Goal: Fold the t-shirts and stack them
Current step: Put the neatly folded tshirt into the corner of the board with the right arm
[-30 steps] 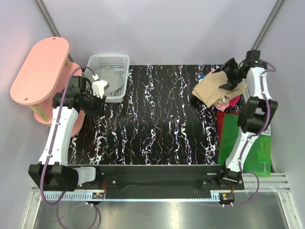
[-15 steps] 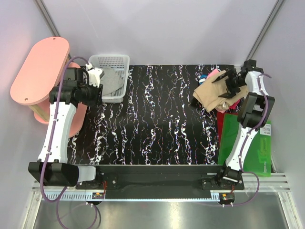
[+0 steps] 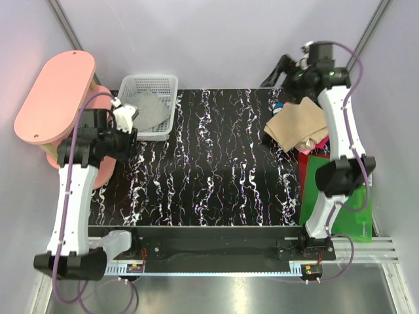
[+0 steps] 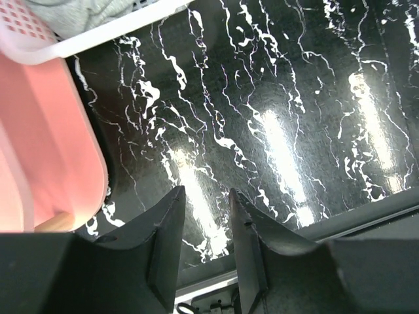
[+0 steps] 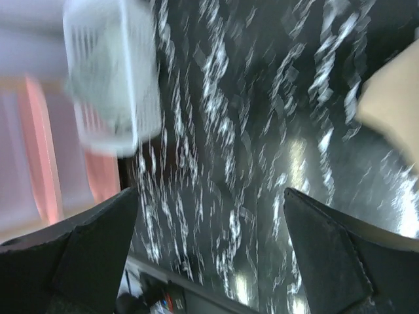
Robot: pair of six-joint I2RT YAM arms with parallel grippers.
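The tan t-shirt [image 3: 298,126] lies crumpled at the table's back right, on top of the pink t-shirt [image 3: 319,141]; its edge also shows in the right wrist view [image 5: 393,104]. The grey t-shirt [image 3: 148,110] lies in the white mesh basket [image 3: 165,83] at the back left, and shows in the left wrist view [image 4: 78,10]. My left gripper [image 3: 126,139] [image 4: 204,196] hangs over the table just in front of the basket, jaws narrowly apart and empty. My right gripper [image 3: 280,69] [image 5: 209,216] is raised behind the tan t-shirt, wide open and empty.
A pink oval stool [image 3: 55,98] stands left of the basket. A flat green sheet [image 3: 337,196] lies along the right edge with a red strip beside it. A small blue item [image 3: 278,106] sits behind the tan t-shirt.
My right gripper has lifted up and back-left, away from the pile. The left arm has risen a little.
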